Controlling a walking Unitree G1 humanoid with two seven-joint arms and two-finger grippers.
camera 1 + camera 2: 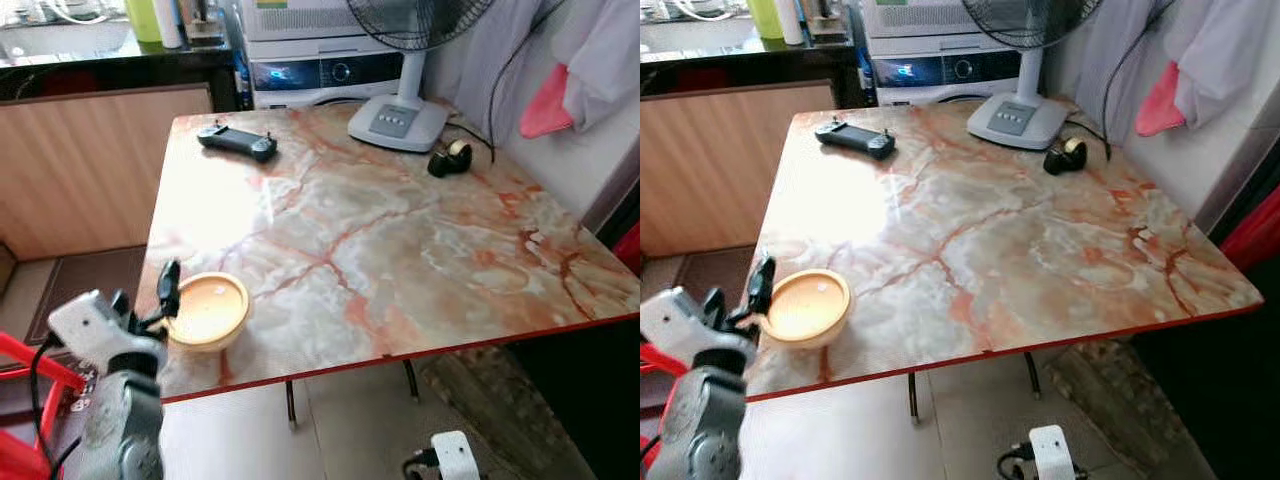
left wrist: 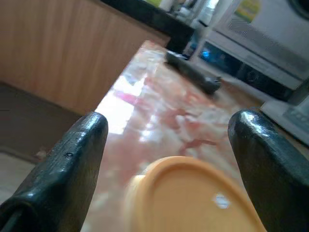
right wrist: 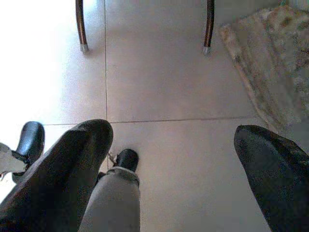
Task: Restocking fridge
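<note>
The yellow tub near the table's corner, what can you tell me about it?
The tub is round, shallow and orange-yellow, looks like plastic, and is closed by a flat lid of the same colour. It stands upright on the marble-patterned table, near the front edge on the robot's left. The left gripper is open, its fingers either side of the tub; whether they touch it is unclear.

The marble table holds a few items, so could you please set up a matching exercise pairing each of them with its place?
Things:
1. orange bowl
2. black controller
3. fan base
4. tape roll

Places:
A. far left corner of the marble table
B. near left edge, by the left gripper
C. just right of the fan base
D. far edge, towards the right

Pairs: 1-B, 2-A, 3-D, 4-C
</note>
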